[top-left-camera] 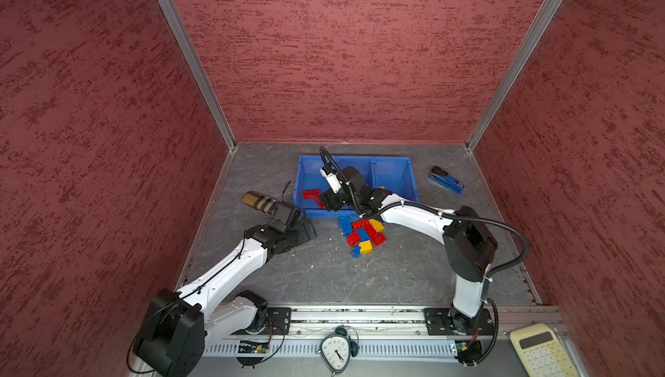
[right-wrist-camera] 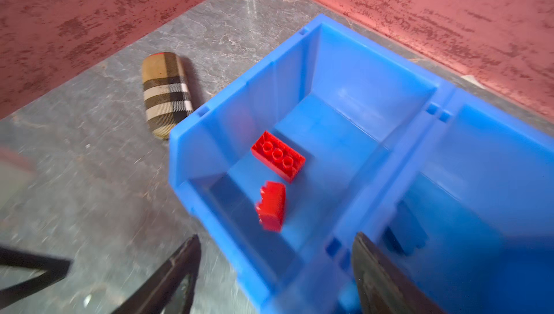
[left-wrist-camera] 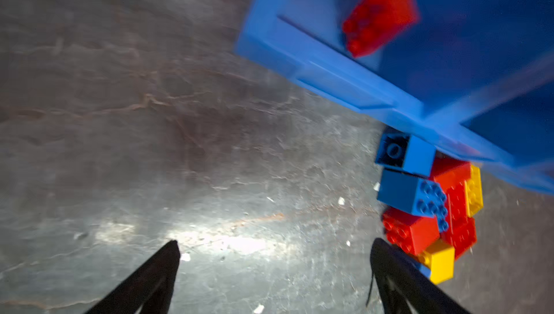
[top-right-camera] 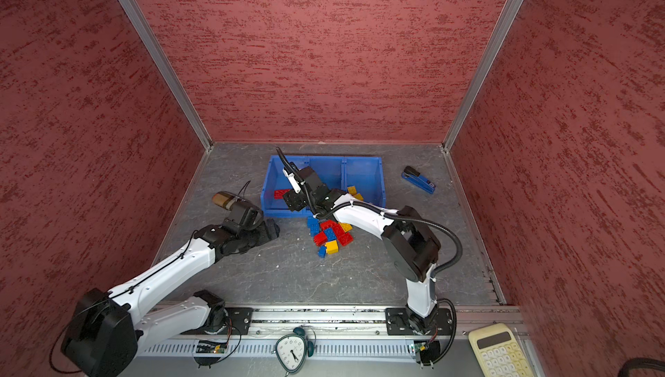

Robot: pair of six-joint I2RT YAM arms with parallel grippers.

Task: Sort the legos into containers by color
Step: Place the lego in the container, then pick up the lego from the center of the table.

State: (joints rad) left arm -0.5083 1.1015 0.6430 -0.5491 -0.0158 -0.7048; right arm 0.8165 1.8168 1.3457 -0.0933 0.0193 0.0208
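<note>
The containers (top-left-camera: 390, 158) (top-right-camera: 360, 158) are joined blue bins at the back of the table. My right gripper (right-wrist-camera: 277, 236) (top-left-camera: 329, 202) (top-right-camera: 293, 202) hangs open over the front wall of the leftmost bin (right-wrist-camera: 299, 57), holding nothing. Inside that bin a red brick (right-wrist-camera: 278, 156) (top-left-camera: 310, 193) lies flat and a second red brick (right-wrist-camera: 271, 206) looks blurred, tipped on its side. Yellow bricks (top-right-camera: 354, 193) show in the rightmost bin. A pile of red, blue and yellow legos (top-left-camera: 363, 234) (top-right-camera: 331, 234) (left-wrist-camera: 419, 207) sits just in front of the bins. My left gripper (left-wrist-camera: 275, 241) (top-left-camera: 309, 229) is open over bare table left of the pile.
A plaid case (top-left-camera: 259, 201) (right-wrist-camera: 166, 93) lies left of the bins, close behind my left wrist. A blue-black stapler (top-left-camera: 445, 179) sits at the back right. A clock (top-left-camera: 336, 351) and a calculator (top-left-camera: 539, 350) rest beyond the front rail. Red walls close three sides.
</note>
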